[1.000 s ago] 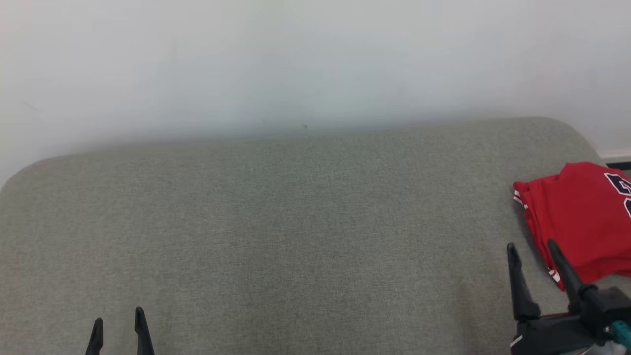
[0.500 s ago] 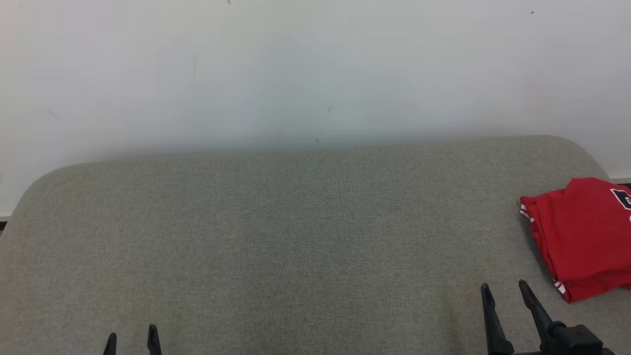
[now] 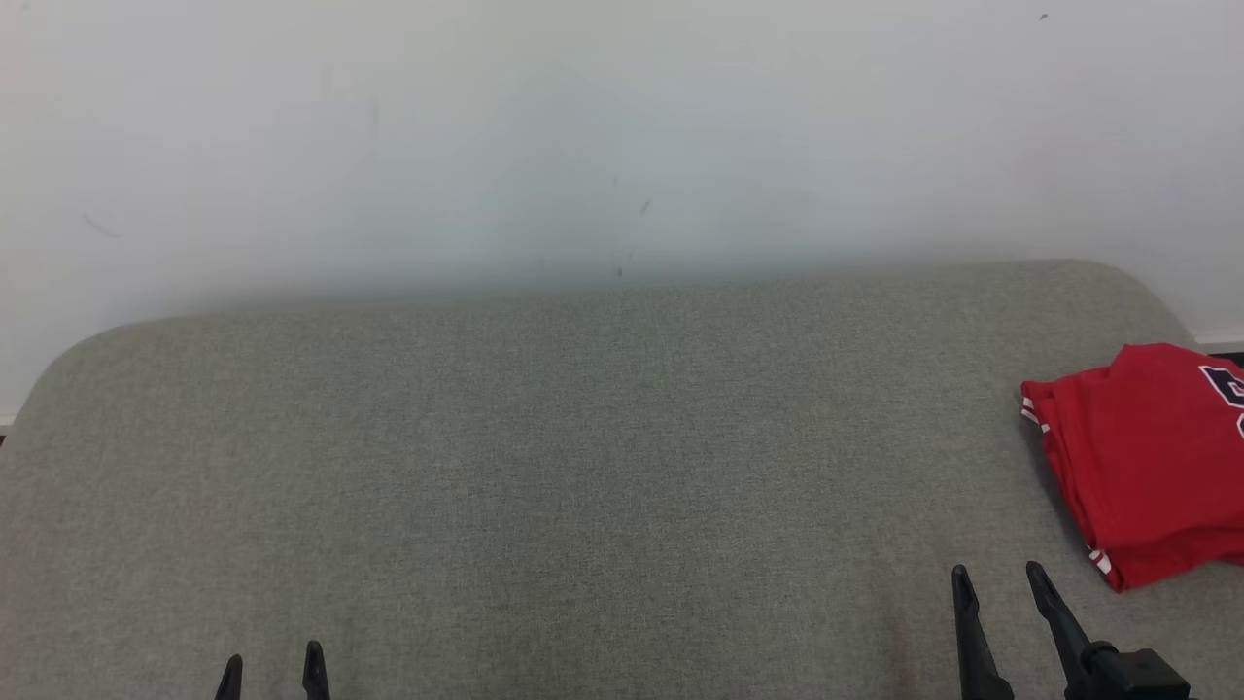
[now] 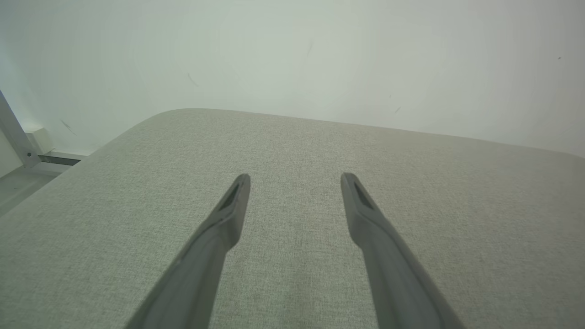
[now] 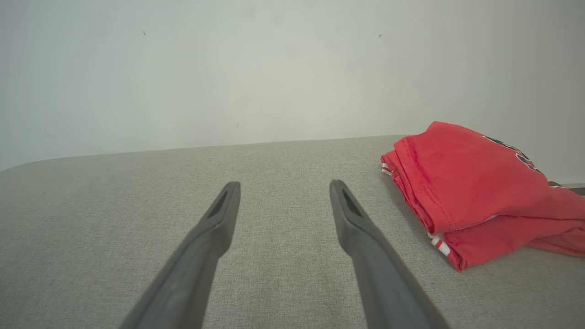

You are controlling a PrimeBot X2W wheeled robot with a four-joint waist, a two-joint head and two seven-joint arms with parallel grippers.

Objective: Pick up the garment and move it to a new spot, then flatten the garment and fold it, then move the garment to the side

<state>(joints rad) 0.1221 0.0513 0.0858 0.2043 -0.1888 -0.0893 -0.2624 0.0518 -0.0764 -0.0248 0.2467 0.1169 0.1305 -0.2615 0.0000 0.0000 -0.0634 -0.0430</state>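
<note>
So the left end effector is idling spread and empty over the bench, same as before. The right end effector, also spread, is sitting pulled back from the folded red garment, which is lying at the bench's right end.

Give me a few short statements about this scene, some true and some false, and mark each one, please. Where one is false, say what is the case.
1. The red garment lies folded near the right edge of the grey padded surface. True.
2. The right gripper is shut on the garment. False: its jaws stand open with nothing between them, and it is apart from the garment.
3. The left gripper is open and holds nothing. True.
4. The garment is plain red, without any print. False: dark lettering with a white outline shows on it.
5. A pale wall stands behind the surface. True.
</note>
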